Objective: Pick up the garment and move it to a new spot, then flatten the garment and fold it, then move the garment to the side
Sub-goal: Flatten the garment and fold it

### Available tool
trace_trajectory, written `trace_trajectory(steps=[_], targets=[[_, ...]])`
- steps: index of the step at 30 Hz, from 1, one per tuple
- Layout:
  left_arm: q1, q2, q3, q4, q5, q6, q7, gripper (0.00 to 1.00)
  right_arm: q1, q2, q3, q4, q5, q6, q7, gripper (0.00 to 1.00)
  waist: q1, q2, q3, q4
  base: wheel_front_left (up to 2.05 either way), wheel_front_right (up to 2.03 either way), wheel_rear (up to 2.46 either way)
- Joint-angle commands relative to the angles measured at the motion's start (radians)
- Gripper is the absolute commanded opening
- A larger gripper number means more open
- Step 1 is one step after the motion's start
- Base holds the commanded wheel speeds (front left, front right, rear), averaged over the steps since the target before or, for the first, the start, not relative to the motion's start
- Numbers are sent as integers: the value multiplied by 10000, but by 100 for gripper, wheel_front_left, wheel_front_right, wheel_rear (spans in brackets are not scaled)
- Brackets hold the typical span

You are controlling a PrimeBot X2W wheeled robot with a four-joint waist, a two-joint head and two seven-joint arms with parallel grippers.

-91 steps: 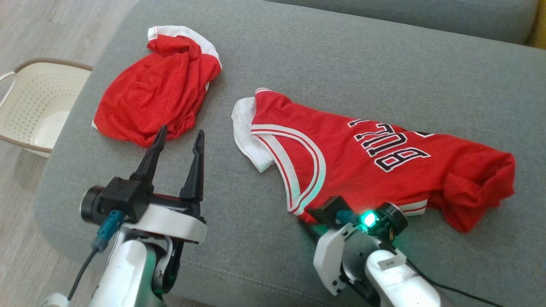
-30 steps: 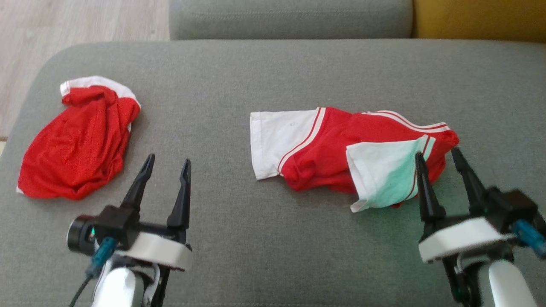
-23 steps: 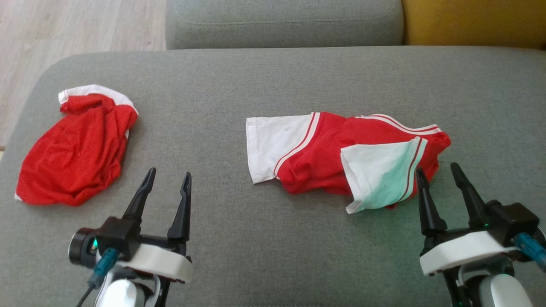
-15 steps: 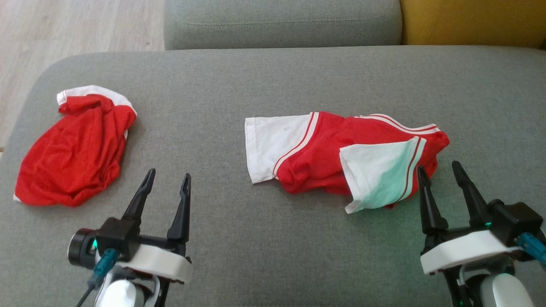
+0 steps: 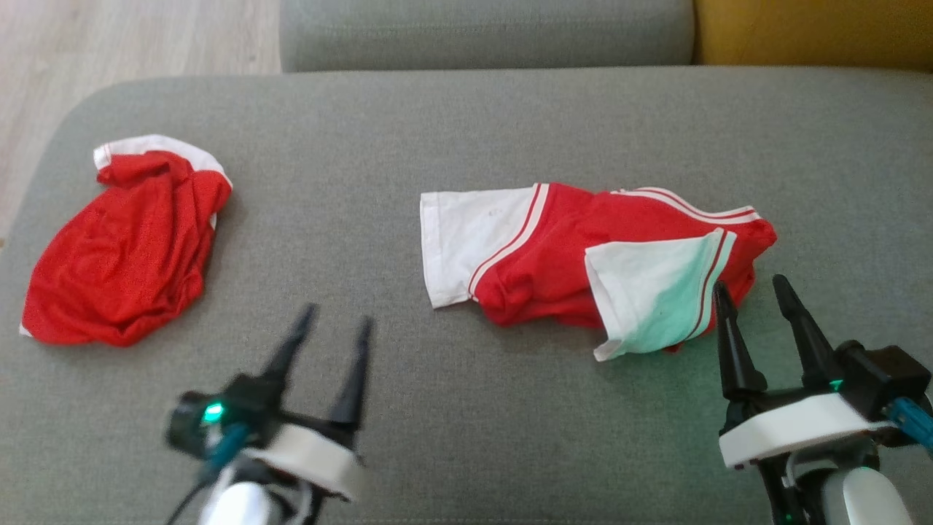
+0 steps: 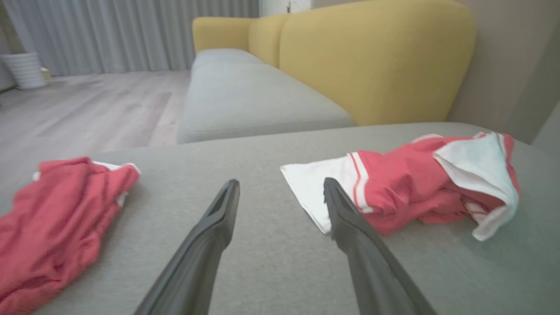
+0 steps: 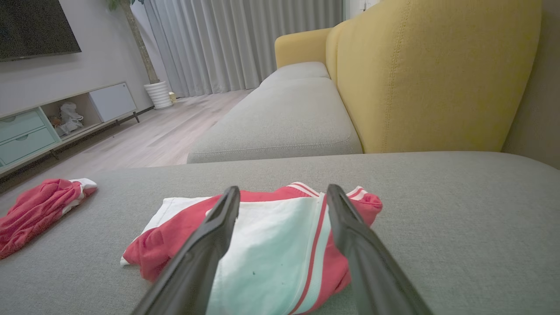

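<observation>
Now the left gripper (image 5: 337, 314) slides toward the folded red jersey (image 5: 543, 255), fingers (image 6: 212, 236) spread, empty; right gripper (image 5: 751, 283) stays beside it, spread too.

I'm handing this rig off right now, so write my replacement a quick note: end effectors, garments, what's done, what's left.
Left end effector: open, empty, over the grey cushion.
Right end effector: open, empty, by the right end of the red-and-white jersey.
Jersey: loosely folded, centre-right, not held. Crumpled red garment lies far left.
Left: probably tidy the fold, then move the jersey aside.
</observation>
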Motion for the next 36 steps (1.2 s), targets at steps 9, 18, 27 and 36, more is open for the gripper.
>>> trace_trajectory(steps=[9, 18, 27, 36], targets=[[-2256, -288, -1548, 1401, -717, -458, 691, 100, -808, -38, 547, -421, 78, 73, -26, 100, 0, 0, 1074, -532, 0, 0, 0], [-3834, -338, -2677, 3435, -2096, -509, 249, 100, -1132, -38, 684, -295, 222, 73, -198, 100, 0, 0, 1730, -1218, 0, 0, 0], [-4797, -341, -3440, 4364, -2672, 83, -235, 0, -1225, -38, 620, -127, 379, 73, -362, 100, 0, 0, 1823, -1275, 0, 0, 0], [-4229, -44, -3204, 2178, -2329, 91, -311, 0, -1089, -38, 438, 59, 567, 73, -470, 100, 0, 0, 1535, -881, 0, 0, 0]])
